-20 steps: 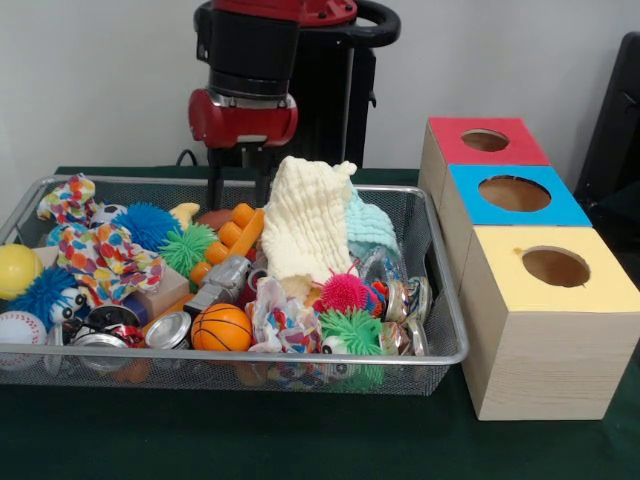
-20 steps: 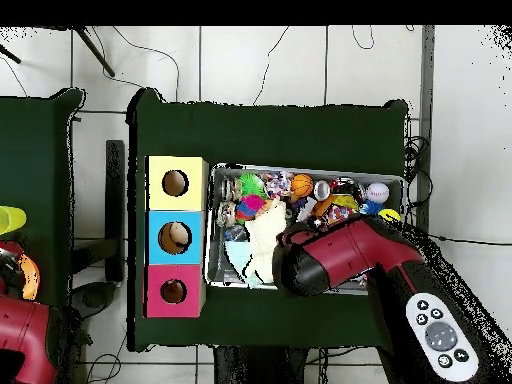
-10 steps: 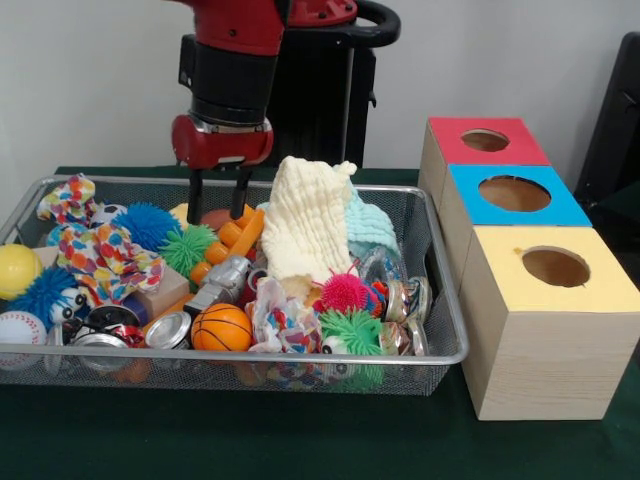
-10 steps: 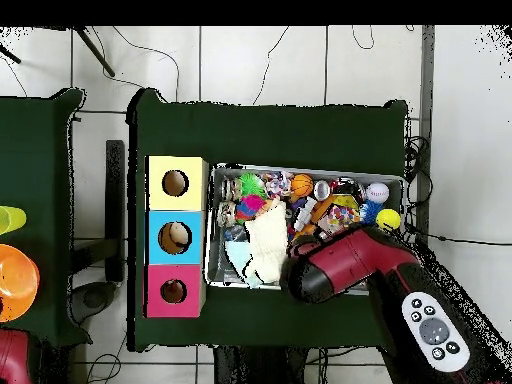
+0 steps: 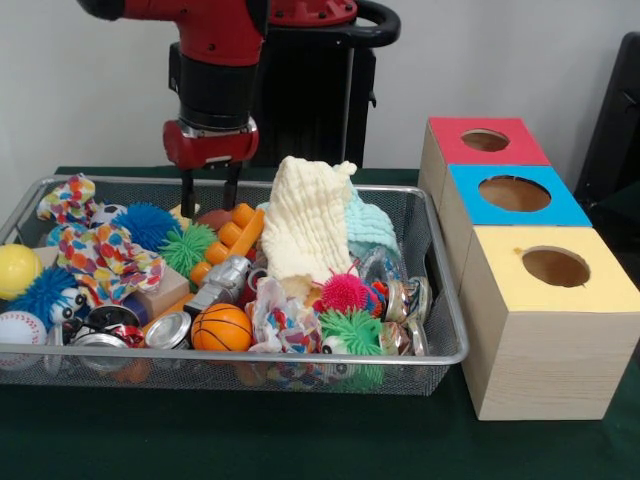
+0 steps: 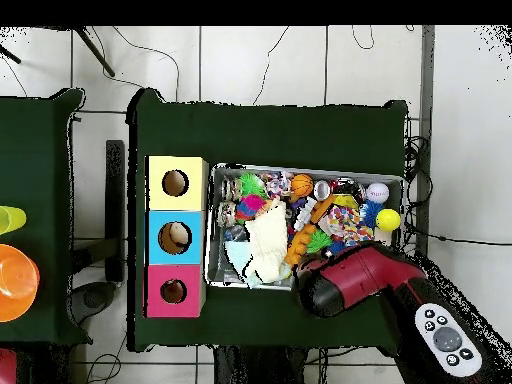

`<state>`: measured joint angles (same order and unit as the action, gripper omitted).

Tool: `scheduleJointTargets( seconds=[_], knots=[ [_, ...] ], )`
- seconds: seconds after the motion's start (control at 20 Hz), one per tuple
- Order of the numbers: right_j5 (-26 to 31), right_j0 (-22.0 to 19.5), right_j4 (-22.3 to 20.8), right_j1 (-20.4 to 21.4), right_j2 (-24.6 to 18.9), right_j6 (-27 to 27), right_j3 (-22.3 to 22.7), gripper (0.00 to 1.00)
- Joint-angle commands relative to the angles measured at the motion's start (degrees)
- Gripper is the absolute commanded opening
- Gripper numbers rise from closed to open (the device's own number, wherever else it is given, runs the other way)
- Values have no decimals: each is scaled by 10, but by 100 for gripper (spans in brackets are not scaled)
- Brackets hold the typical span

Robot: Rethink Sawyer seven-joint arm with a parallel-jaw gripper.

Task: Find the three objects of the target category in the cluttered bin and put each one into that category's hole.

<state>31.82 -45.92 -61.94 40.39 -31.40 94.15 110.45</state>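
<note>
Green-clothed desk: wire bin of mixed toys left, three-hole box right. Gripper has shifted left over half a second, fingers apart, empty, above bin's far edge; search continues, targets unpicked.

— Where's the silver wire-mesh bin?
— Under the pincer, heaped with toys, balls and cloths.
— And the three wooden hole boxes?
— Right of the pincer: red-topped box, blue-topped box, yellow-topped box, each upright, in one touching row.
</note>
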Motion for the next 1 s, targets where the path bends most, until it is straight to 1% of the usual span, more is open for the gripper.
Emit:
scheduleJointTargets(
  seconds=[0.05,0.2,0.3,0.45,0.5,0.65,0.7,0.8,0.9,1.0],
  knots=[
    [18,-18,-42,-41,9,-133,33,100],
    [16,-15,-57,-44,17,-124,27,100],
    [12,-14,-66,-56,20,-122,18,100],
    [4,5,-85,-54,35,-86,15,100],
    [4,6,-91,-53,39,-83,14,100],
    [13,-9,-93,-53,35,-119,6,100],
    [12,-15,-95,-56,36,-123,5,100],
    [7,-7,-105,-55,42,-102,2,100],
    [4,-6,-111,-57,43,-98,1,100],
    [3,-9,-117,-60,41,-111,-6,100]
  ],
)
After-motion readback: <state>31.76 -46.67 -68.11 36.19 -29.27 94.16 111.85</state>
